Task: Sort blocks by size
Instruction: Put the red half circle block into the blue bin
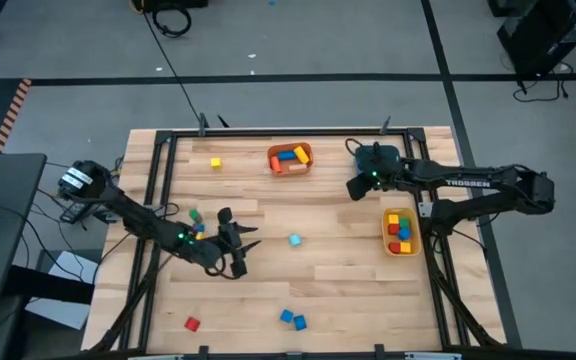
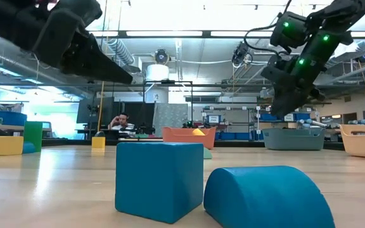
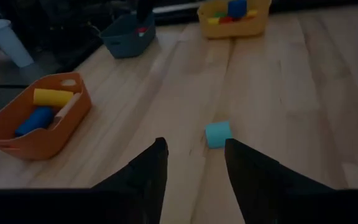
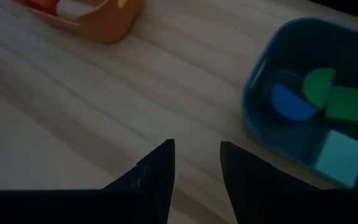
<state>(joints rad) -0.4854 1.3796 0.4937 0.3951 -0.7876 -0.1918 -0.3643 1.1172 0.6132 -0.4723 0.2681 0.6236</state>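
Note:
My left gripper (image 1: 245,246) hangs open over the middle left of the table, nothing between its fingers (image 3: 194,146). A light blue block (image 3: 218,134) lies on the wood just beyond its fingertips (image 1: 294,240). My right gripper (image 1: 356,187) is open too, above bare wood beside the teal bin (image 4: 260,74), which holds blue, green and light blue blocks. Loose blocks rest on the table: a yellow one (image 1: 215,162), a green one (image 1: 195,214), a red one (image 1: 192,323) and two blue ones (image 1: 292,319), which loom large in the low view (image 2: 159,180).
An orange bin (image 1: 290,158) with red, blue and yellow blocks stands at the far middle. A yellow bin (image 1: 400,232) with several blocks sits at the right. A black frame rims the table (image 1: 168,140). A light blue block lies on the wood between the two grippers.

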